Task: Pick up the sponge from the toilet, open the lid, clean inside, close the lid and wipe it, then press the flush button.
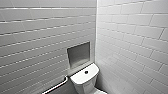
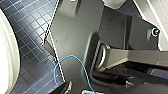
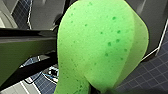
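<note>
Folded green sponge (image 3: 100, 45) pinched in right gripper (image 3: 96, 89).

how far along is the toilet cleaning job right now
Done: the sponge is picked up, pinched folded in the right tool. In hand: holding it over the floor by the toilet. Apparently left: opening, cleaning, closing, wiping, and the flush button, with nothing near it.

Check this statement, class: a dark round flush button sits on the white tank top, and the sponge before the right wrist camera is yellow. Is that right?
Not quite. The sponge is bright green, not yellow; the right wrist view shows it. The dark flush button does sit on the white tank top.
</note>
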